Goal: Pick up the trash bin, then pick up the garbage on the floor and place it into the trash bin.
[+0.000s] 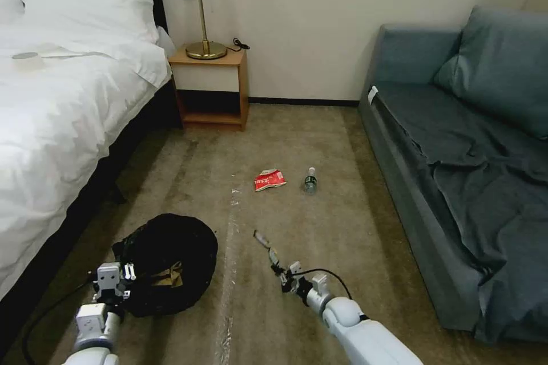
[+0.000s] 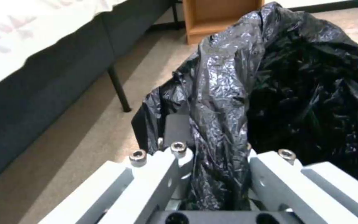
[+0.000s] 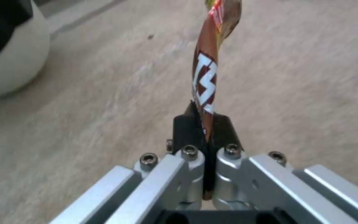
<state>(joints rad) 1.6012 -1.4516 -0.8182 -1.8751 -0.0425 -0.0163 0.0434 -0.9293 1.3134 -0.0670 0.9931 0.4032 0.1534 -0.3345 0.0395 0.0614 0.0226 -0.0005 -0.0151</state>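
Left gripper [image 1: 127,279] is clamped on the rim of the small round white plastic trash bin with black liner bag [image 1: 171,256]; tan paper apparently lies inside. Right gripper [image 1: 278,270], pads pressed together, pinches the gold-brown snack wrapper [image 3: 206,77] above the carpet. Farther off lie the red-and-white packet [image 1: 269,179] and small clear bottle [image 1: 310,180], close together.

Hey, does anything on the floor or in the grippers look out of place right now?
Yes. A red-and-white packet and a small clear bottle lie loose on the carpet between bed and sofa. The right gripper pinches a twisted snack wrapper; the left gripper clamps the trash bin by its crumpled liner.
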